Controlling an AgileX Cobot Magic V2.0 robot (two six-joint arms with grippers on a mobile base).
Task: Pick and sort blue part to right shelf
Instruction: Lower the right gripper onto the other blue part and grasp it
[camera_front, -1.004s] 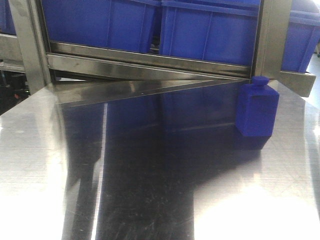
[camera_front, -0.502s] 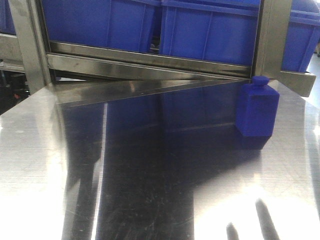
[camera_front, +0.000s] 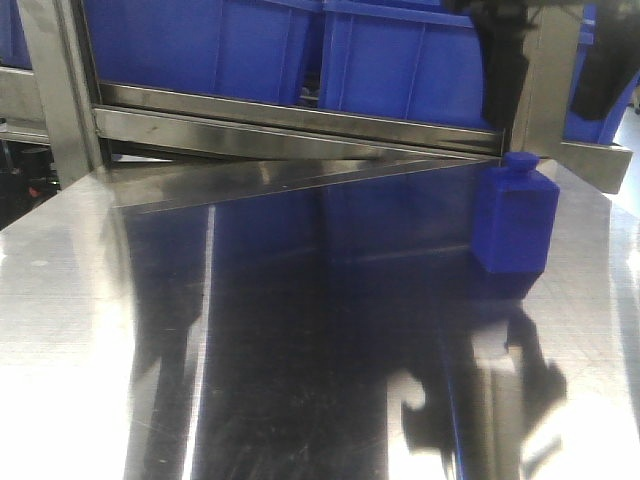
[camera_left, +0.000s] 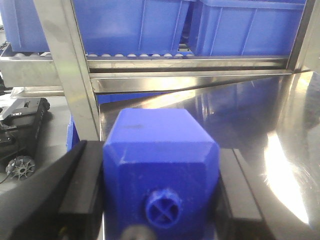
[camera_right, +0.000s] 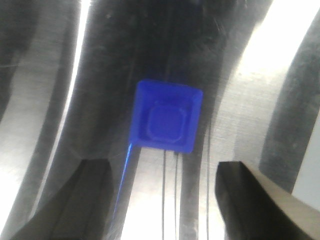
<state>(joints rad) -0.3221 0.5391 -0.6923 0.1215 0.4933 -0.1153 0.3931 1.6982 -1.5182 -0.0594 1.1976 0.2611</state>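
At the far right of the polished steel surface (camera_front: 250, 350), just beside the steel shelf upright (camera_front: 545, 70), the blue part (camera_front: 515, 220) is found standing upright and untouched. It is a small matte-blue bottle-shaped block with a boxy body, sloped shoulders and a low nub.

- The right end effector (camera_front: 552, 115) is held above the part with its dark fingers spread well apart. Nothing is gripped.
- In the right wrist view the part is seen from above, ahead of the finger line rather than between the fingers, and roughly at the centre.
- The left end effector (camera_left: 160, 192) is clamped on a second blue block (camera_left: 160, 150), a similar matte piece with a round, cross-marked cap. It is held in front of the blue plastic bins (camera_left: 135, 25) on the shelf.

Risks, as judged:
- A finger may be driven onto a sloped shoulder if the descent is made without centring, and the part may be tipped.
- The upright or the rail behind may be struck by the far finger, since the part is set so near them.
- On the slick steel the part may be pushed aside by one-sided contact before it is closed on.
- The two look-alike blocks may be confused at sorting.
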